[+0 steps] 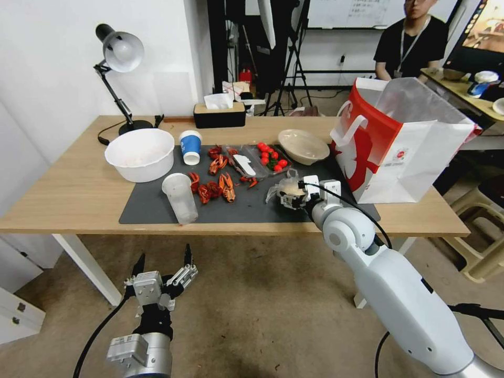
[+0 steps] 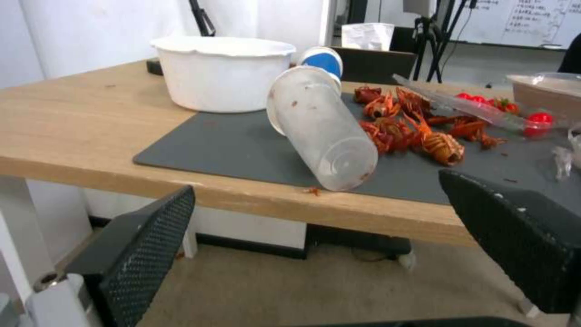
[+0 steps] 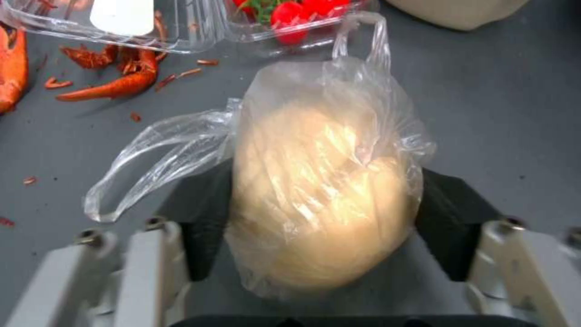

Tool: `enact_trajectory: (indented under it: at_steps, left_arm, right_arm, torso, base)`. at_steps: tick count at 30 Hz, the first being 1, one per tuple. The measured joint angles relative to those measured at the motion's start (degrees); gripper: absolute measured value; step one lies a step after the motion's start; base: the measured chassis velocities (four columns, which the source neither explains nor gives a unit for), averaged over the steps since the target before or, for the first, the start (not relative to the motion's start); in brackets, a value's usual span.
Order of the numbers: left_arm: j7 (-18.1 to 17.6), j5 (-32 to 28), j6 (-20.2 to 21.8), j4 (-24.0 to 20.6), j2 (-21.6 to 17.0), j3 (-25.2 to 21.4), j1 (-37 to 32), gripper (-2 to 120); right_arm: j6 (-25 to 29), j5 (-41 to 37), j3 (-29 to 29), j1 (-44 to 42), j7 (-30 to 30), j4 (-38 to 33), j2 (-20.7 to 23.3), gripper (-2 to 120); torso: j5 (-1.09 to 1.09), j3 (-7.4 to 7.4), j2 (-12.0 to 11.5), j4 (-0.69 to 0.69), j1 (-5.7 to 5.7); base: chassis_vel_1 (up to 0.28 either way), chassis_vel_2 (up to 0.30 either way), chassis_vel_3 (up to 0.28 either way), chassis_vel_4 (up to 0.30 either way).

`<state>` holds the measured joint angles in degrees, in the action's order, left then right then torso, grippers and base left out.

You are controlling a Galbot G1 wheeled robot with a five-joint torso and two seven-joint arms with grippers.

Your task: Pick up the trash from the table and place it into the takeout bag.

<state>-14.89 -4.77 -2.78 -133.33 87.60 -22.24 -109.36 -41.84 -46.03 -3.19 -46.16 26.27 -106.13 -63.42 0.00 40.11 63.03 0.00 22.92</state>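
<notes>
My right end effector (image 3: 321, 254) is clamped on the clear bag with pale bun (image 3: 321, 181), just right of centre of the frame. My left end effector (image 1: 163, 262) hangs apart at lower left, in front of the worktop (image 1: 68, 194).

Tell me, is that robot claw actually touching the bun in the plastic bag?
Touching. In the right wrist view, the right gripper has a black finger pressed against each side of the clear bag with the bun, with no gap.

The table (image 1: 68, 194) is pale matt wood; the mat (image 1: 252, 207) on it is dull grey. The bun's bag (image 3: 327, 177) is thin glossy crinkled plastic; the takeout bag (image 1: 420, 157) is stiff smooth paper.
</notes>
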Motion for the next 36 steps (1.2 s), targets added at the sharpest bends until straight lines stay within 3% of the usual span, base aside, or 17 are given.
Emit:
enact_trajectory:
  at_steps: [17, 29, 36]
  left_arm:
    - [-0.4, 0.5, -0.3, -0.3, 0.2, 0.1, -0.1, 100]
    - [-0.4, 0.7, -0.3, -0.5, 0.1, 0.2, -0.1, 100]
    - [-0.4, 0.8, -0.4, -0.7, 0.2, 0.1, -0.2, 100]
  right_arm:
    - [0.2, -2.3, -1.9, -1.4, -0.2, -3.2, 2.7, 9]
    - [1.0, -3.2, -6.7, 0.2, -1.8, -9.0, 7.2, 7]
    - [10.5, 2.9, -13.5, 6.1, -8.4, -9.8, 12.0, 7]
  torso:
    - [0.00, 0.00, 0.0, 0.00, 0.00]
    - [0.01, 0.00, 0.0, 0.00, 0.00]
    - [-0.01, 0.00, 0.0, 0.00, 0.00]
  base:
    - [0.000, 0.000, 0.000, 0.000]
    - [0.000, 0.000, 0.000, 0.000]
    - [0.000, 0.000, 0.000, 0.000]
